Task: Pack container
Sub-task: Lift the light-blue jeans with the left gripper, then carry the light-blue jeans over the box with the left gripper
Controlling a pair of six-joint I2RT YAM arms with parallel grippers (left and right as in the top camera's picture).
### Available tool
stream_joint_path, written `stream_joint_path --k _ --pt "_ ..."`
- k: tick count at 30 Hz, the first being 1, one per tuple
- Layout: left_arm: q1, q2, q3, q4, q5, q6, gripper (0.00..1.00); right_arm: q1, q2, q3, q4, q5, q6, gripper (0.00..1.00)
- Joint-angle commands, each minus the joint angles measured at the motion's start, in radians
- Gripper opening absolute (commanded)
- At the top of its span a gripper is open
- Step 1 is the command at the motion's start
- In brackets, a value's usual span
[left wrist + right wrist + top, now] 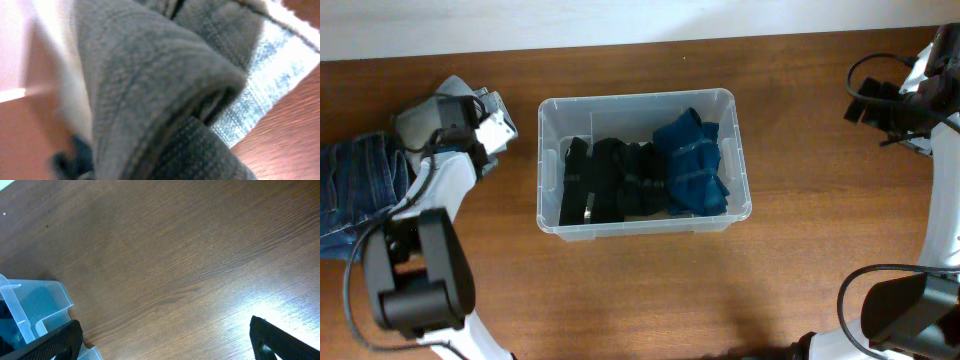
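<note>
The clear plastic container (640, 97) stands mid-table and holds folded black clothes (610, 180) on its left and blue clothes (692, 165) on its right. At the far left my left gripper (436, 132) is buried in a bunched grey garment (418, 124). That grey garment (150, 90) fills the left wrist view, hides the fingers, and appears pinched between them. My right gripper (167, 345) hovers open over bare wood at the back right, with nothing between its fingers (55, 342). A corner of the container (30, 305) shows at its left.
Blue jeans (355, 190) lie at the table's left edge beside the grey garment, and that garment's pale denim (280, 75) shows under the grey fabric. The right arm (920, 90) stands at the back right, well away from the container. A white wall runs along the back.
</note>
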Motion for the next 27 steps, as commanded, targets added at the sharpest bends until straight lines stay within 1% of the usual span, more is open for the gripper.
stream_joint_path --k 1,8,13,18,21,25,27 --pt "0.003 -0.138 0.009 0.035 -0.024 -0.005 0.0 -0.003 -0.005 0.006 0.0 0.008 -0.007 0.99" --pt "-0.001 -0.241 0.015 0.064 -0.026 -0.005 0.0 -0.003 -0.005 0.006 0.0 0.008 -0.007 0.98" --pt "-0.029 -0.29 0.016 0.096 -0.027 -0.005 0.0 -0.003 -0.005 0.006 0.0 0.008 -0.007 0.99" --pt "-0.08 -0.344 0.022 0.155 -0.06 -0.007 0.0 -0.003 -0.005 0.006 -0.001 0.008 -0.007 0.98" --pt "-0.121 -0.38 0.036 0.161 -0.069 -0.013 0.0 -0.003 -0.005 0.006 0.0 0.008 -0.007 0.99" --pt "-0.196 -0.432 0.052 0.161 -0.149 -0.101 0.0 -0.003 -0.005 0.006 0.0 0.008 -0.007 0.98" --pt "-0.243 -0.459 0.056 0.164 -0.175 -0.1 0.0 -0.003 -0.005 0.006 -0.001 0.008 -0.008 0.99"
